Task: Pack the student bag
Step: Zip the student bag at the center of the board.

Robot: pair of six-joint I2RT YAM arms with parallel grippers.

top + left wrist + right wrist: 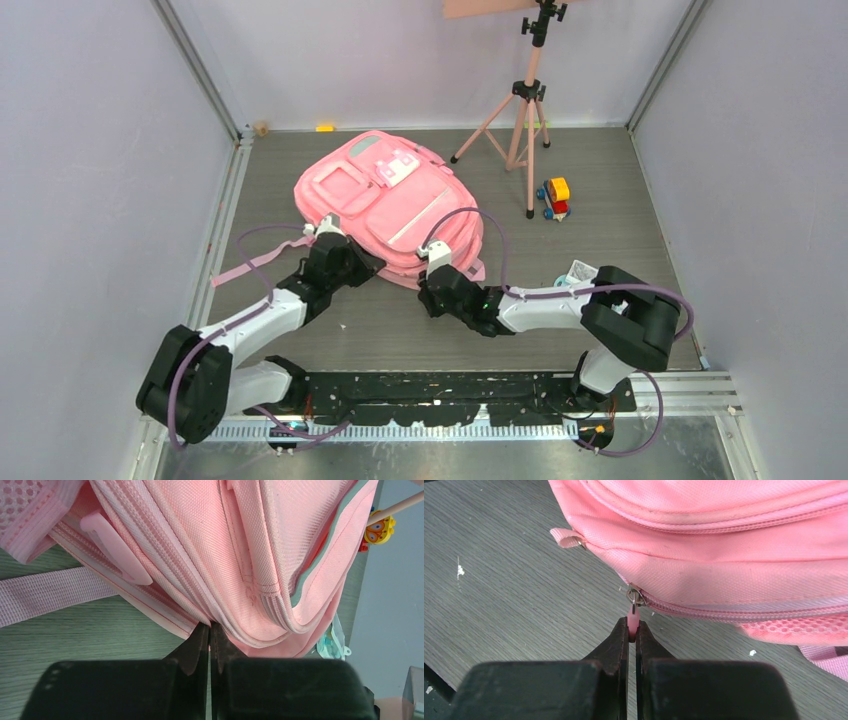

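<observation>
Pinching hard, the right claw [632,632] has its two dark, tapered fingers closed on the zip pull [631,619], a smooth little pink piece hanging off a metal slider [636,598] at the end of a zip track. And there is the student bag [390,205] itself: big, soft and rounded, lying front-up on the grey wood-grain counter [600,240], left of centre, its near edge right at both claws. Fine woven pink fabric, ridged zip seams running in parallel curves, a square front pocket and a white patch [397,168] near the far end.

Over to the left claw [210,630]: jaws pressed together, barely a sliver between them, tips touching the bag's lower seam where the stitched bands meet. Whether any fabric is nipped in there, I cannot tell.

Around it, plenty of texture. There's open mesh [27,510] at the upper left corner and a flat ribbed webbing strap [55,597] lying across the counter. A smooth, rounded plastic tab [117,550] runs along the edge, and teal piping [325,550] traces the pocket's curve.

Back in the overhead view, a slim pink tripod [525,110] stands beyond the bag at the far side. A chunky toy [553,197] in yellow, red and blue sits just beside one of its legs, apart from the bag.
</observation>
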